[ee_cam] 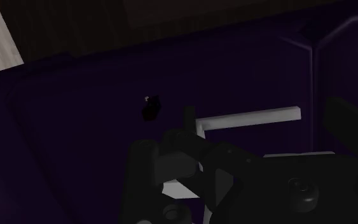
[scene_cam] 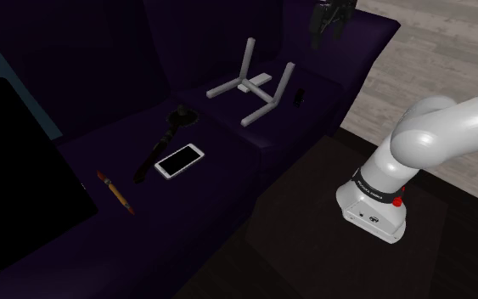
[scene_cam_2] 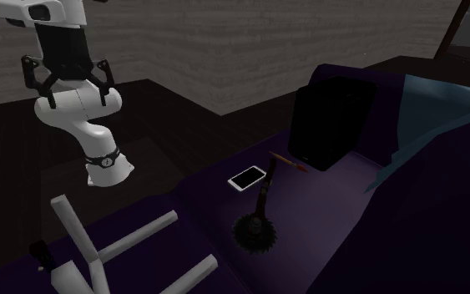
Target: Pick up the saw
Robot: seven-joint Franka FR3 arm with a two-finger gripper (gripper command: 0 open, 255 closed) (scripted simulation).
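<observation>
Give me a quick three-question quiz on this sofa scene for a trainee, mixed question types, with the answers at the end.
1. True or false: the phone lies right beside the brush.
2. Which lies nearest the white saw? A, the brush; B, the small black object; C, the phone.
3. Fill in: these things all rest on a dark ___ sofa.
Key: 1 true; 2 B; 3 purple.

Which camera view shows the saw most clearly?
The shoulder view: the whole pale grey saw lies uncovered on the dark seat. The second exterior view cuts it at its edge; the wrist view shows one bar.
</observation>
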